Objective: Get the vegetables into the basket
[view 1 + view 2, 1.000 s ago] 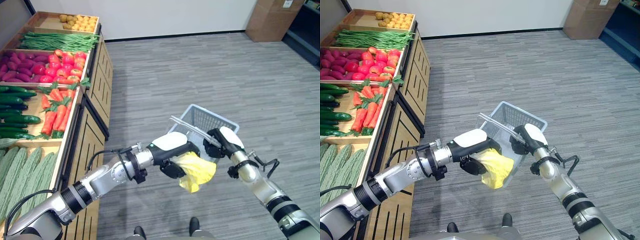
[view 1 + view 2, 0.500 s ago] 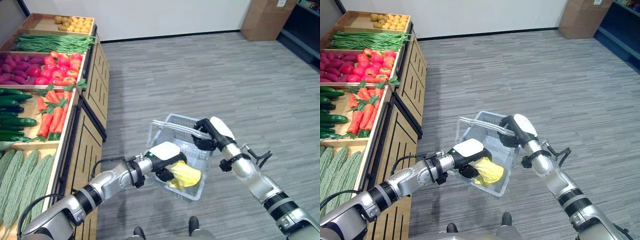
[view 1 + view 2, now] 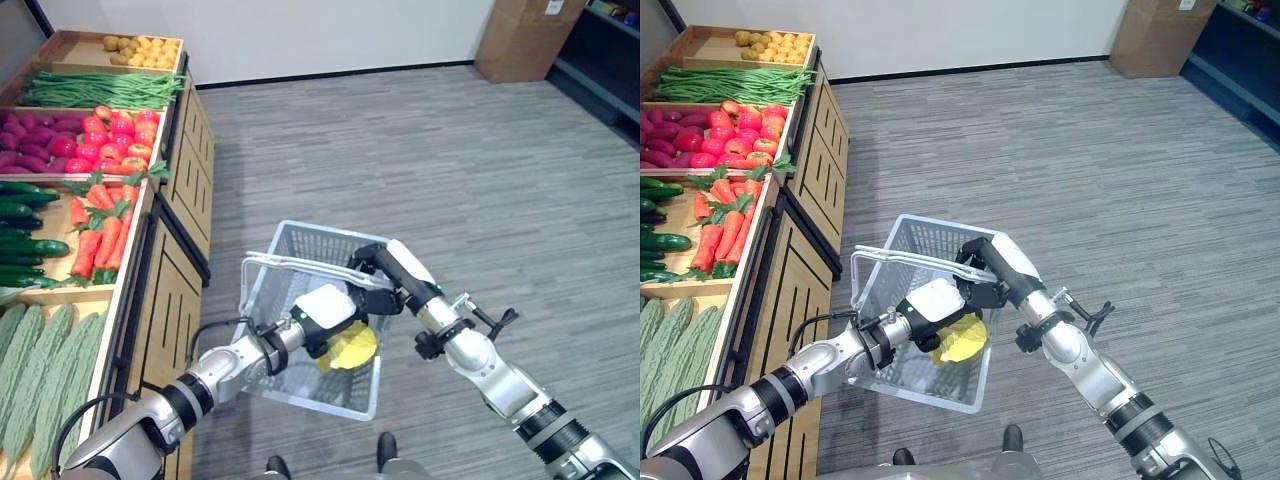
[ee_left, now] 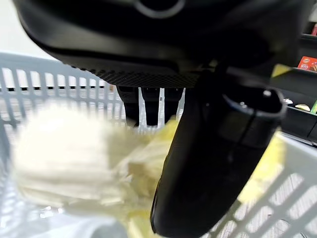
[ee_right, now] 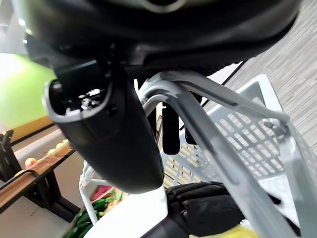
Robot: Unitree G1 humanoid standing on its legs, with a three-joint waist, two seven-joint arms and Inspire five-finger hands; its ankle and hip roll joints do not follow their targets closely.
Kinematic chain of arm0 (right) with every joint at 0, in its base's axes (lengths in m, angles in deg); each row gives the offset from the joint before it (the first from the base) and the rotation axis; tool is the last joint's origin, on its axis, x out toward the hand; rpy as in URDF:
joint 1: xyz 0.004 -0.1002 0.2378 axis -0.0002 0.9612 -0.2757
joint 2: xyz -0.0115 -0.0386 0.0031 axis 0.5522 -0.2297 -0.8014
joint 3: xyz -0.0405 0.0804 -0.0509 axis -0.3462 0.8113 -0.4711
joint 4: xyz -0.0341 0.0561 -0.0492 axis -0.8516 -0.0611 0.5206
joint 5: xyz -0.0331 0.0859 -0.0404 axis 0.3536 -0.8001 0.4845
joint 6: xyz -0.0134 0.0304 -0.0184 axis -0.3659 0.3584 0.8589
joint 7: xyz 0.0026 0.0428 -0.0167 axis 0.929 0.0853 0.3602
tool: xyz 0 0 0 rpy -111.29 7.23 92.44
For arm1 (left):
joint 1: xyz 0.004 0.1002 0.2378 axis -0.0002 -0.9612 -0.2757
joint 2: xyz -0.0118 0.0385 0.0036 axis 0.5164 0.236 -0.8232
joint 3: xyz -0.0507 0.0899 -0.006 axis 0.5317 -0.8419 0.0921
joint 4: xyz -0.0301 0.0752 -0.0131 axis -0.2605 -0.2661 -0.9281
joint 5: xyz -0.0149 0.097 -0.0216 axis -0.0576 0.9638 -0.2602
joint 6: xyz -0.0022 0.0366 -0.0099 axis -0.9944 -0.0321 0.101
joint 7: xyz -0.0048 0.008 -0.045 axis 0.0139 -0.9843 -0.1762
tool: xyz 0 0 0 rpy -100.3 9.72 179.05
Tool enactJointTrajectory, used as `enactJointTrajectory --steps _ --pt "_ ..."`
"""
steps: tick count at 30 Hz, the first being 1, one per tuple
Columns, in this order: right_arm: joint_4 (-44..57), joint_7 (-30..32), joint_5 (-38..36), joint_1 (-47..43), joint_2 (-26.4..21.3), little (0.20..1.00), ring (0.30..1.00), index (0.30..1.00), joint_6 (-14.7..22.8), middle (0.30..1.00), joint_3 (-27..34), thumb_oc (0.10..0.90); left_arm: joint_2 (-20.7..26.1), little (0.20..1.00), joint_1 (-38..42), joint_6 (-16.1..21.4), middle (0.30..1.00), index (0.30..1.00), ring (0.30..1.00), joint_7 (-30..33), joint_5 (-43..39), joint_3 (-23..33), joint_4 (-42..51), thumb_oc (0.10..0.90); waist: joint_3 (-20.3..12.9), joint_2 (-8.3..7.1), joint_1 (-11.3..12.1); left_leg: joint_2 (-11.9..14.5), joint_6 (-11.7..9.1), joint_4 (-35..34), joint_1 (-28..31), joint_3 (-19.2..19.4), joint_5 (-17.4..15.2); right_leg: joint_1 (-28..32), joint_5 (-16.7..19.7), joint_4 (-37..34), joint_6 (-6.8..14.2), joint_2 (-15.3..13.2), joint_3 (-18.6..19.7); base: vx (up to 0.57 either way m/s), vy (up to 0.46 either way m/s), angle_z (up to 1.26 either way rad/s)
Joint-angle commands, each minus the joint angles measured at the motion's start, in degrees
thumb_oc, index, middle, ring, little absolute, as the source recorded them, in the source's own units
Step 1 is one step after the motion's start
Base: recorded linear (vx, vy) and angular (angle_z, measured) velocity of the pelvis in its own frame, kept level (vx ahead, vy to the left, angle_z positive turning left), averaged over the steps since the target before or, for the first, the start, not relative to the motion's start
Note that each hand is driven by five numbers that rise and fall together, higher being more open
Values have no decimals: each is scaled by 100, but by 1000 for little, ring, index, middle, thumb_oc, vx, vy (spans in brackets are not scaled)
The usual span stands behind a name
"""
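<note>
A grey plastic basket (image 3: 300,231) hangs over the carpet beside the shelf. My right hand (image 3: 386,277) is shut on its metal handles (image 5: 213,124) at the right rim. My left hand (image 3: 325,308) reaches down inside the basket, its fingers and thumb (image 4: 208,163) opening to let go of a yellow leafy vegetable (image 3: 351,347). In the left wrist view the pale leaves (image 4: 64,153) lie against the basket wall (image 4: 59,84). The right wrist view shows the left hand (image 5: 208,208) below the handles.
A wooden produce stand (image 3: 175,250) runs along the left with carrots (image 3: 100,225), tomatoes (image 3: 110,135), cucumbers (image 3: 25,215), green beans (image 3: 100,88), potatoes (image 3: 140,50) and pale green gourds (image 3: 40,370). A cardboard box (image 3: 525,40) stands at the back right. Grey carpet lies to the right.
The right hand has swung the basket left, under the left hand. The left hand with the yellow vegetable has gone from outside the basket's front to inside it.
</note>
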Motion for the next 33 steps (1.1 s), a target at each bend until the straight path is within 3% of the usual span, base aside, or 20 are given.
enactJointTrajectory --steps 1,8,12,14,18,20,23,33 --pt "766 418 -465 -419 189 300 300 300 821 300 571 400 -105 1000 304 93 1000 1000 1000 464 -7 336 -244 900 -409 -175 31 309 -468 3 92 -292 -124 189 -126 -6 370 -180 -135 0 0 0" --pt "459 521 -283 -115 110 300 300 300 738 300 900 400 132 1000 -144 196 1000 1000 1000 398 -482 753 201 900 -422 -170 80 311 -475 3 95 -343 -115 235 -149 -6 354 -180 -198 0 0 0" --pt "-111 620 -323 661 396 300 300 300 562 300 1590 400 251 1000 -1623 343 1000 1000 1000 -206 -2790 2054 1313 900 -370 -177 207 317 -459 3 103 -431 -117 298 -169 -6 328 -166 -271 2 -4 2" --pt "-162 598 -290 787 406 300 300 300 537 300 1693 400 297 1000 -1851 351 1000 1000 1000 -390 -3110 2212 1491 900 -365 -184 210 318 -451 3 67 -436 -82 265 -145 -6 315 -163 -273 -15 -9 5" --pt "-647 572 -57 1262 434 300 300 300 427 300 2054 400 508 1000 -2758 314 1000 1000 1000 -980 -5081 2785 2115 900 -343 -180 239 330 -451 3 52 -464 -67 265 -143 -6 308 -150 -285 0 0 0" --pt "-1260 696 94 1439 511 300 300 300 421 300 2216 400 674 1000 -3055 349 1000 1000 1000 -802 -4631 3054 2092 900 -330 -195 268 341 -457 3 49 -502 -66 276 -149 -6 309 -143 -312 0 0 0" --pt "-2040 861 241 1585 637 300 300 300 360 300 2369 400 580 1000 -3281 272 1000 1000 1000 -706 -4161 3203 1319 900 -319 -190 294 339 -462 3 41 -525 -56 290 -158 -6 309 -137 -341 -12 -3 6" --pt "-3116 908 367 1745 715 300 300 300 95 300 2436 400 -740 1000 -2856 -554 1000 1000 1000 -287 -3196 3244 -2736 900 -226 -161 200 362 -476 3 9 -495 9 239 -168 39 256 -113 -313 -4 -1 2"
